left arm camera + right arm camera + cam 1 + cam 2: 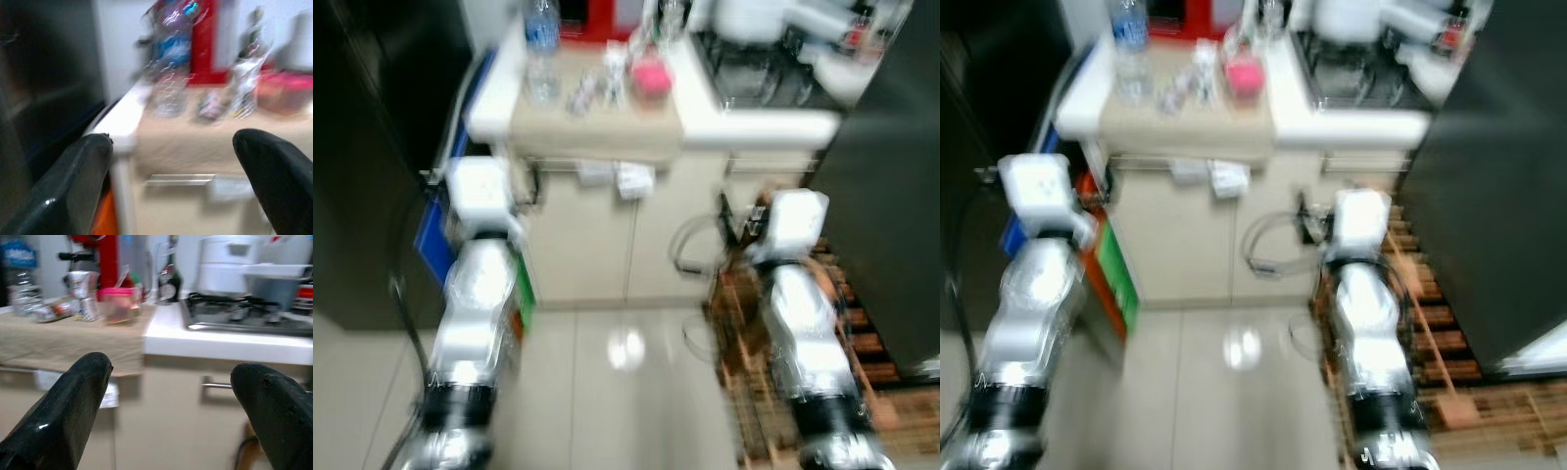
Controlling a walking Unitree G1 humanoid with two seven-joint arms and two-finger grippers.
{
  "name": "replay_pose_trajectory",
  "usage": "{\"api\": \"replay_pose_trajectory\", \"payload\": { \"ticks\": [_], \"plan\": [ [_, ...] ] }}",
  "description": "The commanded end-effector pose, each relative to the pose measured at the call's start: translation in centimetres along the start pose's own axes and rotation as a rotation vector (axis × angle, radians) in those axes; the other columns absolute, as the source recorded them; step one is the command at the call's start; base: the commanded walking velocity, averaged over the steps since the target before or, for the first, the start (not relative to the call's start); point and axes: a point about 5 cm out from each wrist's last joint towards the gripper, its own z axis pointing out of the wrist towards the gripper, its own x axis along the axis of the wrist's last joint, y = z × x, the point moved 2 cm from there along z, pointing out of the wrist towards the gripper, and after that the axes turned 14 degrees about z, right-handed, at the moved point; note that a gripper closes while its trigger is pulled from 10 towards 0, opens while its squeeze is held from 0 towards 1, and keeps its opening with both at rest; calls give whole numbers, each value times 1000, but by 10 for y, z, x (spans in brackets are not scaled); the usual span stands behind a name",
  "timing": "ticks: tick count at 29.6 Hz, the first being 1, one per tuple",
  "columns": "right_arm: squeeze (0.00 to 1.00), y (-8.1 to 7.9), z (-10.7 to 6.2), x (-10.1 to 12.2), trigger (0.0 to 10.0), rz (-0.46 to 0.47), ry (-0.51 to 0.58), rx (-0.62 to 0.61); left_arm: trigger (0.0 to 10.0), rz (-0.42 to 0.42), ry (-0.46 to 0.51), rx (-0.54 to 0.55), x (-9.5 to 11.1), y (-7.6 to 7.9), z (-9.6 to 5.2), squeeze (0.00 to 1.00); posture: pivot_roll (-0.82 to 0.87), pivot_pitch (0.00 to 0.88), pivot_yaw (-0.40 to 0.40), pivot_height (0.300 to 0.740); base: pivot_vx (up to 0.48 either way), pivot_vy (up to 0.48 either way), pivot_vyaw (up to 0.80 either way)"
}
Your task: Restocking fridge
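Facing the white kitchen counter [773, 125], both grippers are raised in front of the cabinet fronts and both are empty. Left gripper [176, 191]: two black fingers [73, 186] spread wide apart, nothing between them. Right gripper [171, 411]: same, fingers [274, 406] wide apart, holding nothing. In the head views both silver arms [475, 294] reach forward with their white wrist blocks just short of the cream cabinet doors [597, 245]; the frames are motion-blurred.

Items for restocking sit on a beige cloth mat [597, 122] on the counter, above and beyond both grippers, not touching either. Clear plastic water bottle with blue label [542, 49] stands upright at the mat's left end, closest to the left gripper's line. Next to it are small foil-wrapped packets [592, 90], too blurred to identify. Pink-lidded clear plastic container [651, 76] stands at the mat's right end, between the two grippers' lines. Behind the mat is a red appliance [602, 18] against the wall.

Right of the mat is a gas hob [244, 316] with a white pot [227, 262] on it. White paper tags [631, 178] hang below the mat's edge. A dark tall panel [891, 196] stands on the robot's right and another dark surface [372, 147] on its left; whether either is the fridge can't be told. Wooden slatted crate [754, 333] sits on the floor under the right arm.
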Motion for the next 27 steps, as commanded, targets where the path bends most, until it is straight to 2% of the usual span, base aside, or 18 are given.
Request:
{"api": "replay_pose_trajectory", "payload": {
  "ticks": [1, 8, 14, 18, 27],
  "plan": [
    [0, 21, -5, 4, 10000, -13, 6, -60, 10000, -26, 55, -49, 15, 15, 1, 0, -41, 0, -14, 740, 461, 0, 0],
    [0, 21, -4, 1, 10000, -29, -14, -58, 10000, -28, 52, -47, 14, 15, 1, 0, -41, 0, -14, 740, 460, 0, 0],
    [0, 19, -4, 0, 10000, -35, -16, -55, 10000, -29, 52, -48, 14, 15, 1, 0, -41, 0, -14, 740, 459, 0, 722],
    [0, 22, -4, 1, 10000, -12, -8, -66, 10000, -27, 51, -49, 14, 15, 1, 0, -41, 0, -14, 740, 458, 0, 0],
    [0, 19, -3, 0, 10000, -26, -19, -48, 10000, -29, 44, -46, 13, 16, 1, 0, -39, 0, -11, 740, 409, 0, 0]
  ]
}}
